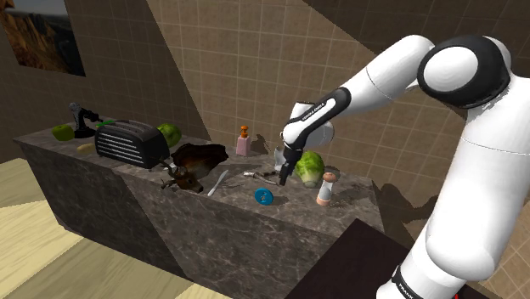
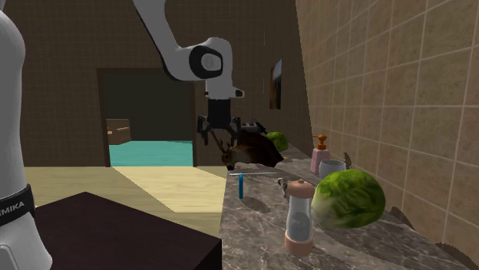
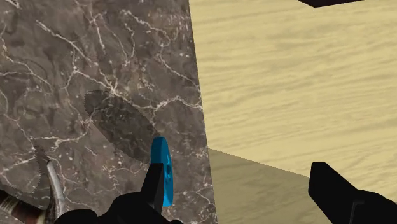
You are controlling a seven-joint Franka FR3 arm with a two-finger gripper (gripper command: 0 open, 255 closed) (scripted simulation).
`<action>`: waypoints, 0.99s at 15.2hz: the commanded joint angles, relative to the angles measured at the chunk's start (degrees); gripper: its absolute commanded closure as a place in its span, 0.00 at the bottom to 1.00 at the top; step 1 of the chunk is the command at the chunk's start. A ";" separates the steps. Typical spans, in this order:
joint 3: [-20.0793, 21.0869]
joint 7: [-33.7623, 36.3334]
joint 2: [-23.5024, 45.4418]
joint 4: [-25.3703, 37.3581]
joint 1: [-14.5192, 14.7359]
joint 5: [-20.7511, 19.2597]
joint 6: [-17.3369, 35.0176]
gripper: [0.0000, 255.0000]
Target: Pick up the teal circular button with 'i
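The blue round button stands on its edge on the dark marble counter, close to the counter's front edge. From the side it shows as a thin upright blue strip. My black gripper hangs open a little above the counter, just beyond the button in the shoulder view. Through the wrist camera the button sits right beside one finger, and the other finger is far off over the floor. The gripper holds nothing.
A lettuce head, a cup and a pink soap dispenser stand behind the gripper, and a shaker to its right in the shoulder view. Utensils, a brown lump and a toaster lie toward the shoulder view's left. The dark stand is below.
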 commanded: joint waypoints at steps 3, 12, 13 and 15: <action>1.06 -4.76 9.54 6.82 -1.15 2.69 3.28 0.00; 4.29 -12.09 29.92 25.59 -4.71 4.82 6.32 0.00; 4.39 -12.26 30.65 26.38 -4.81 4.81 6.31 0.00; 4.60 -12.47 31.96 26.78 -4.96 4.99 7.22 0.00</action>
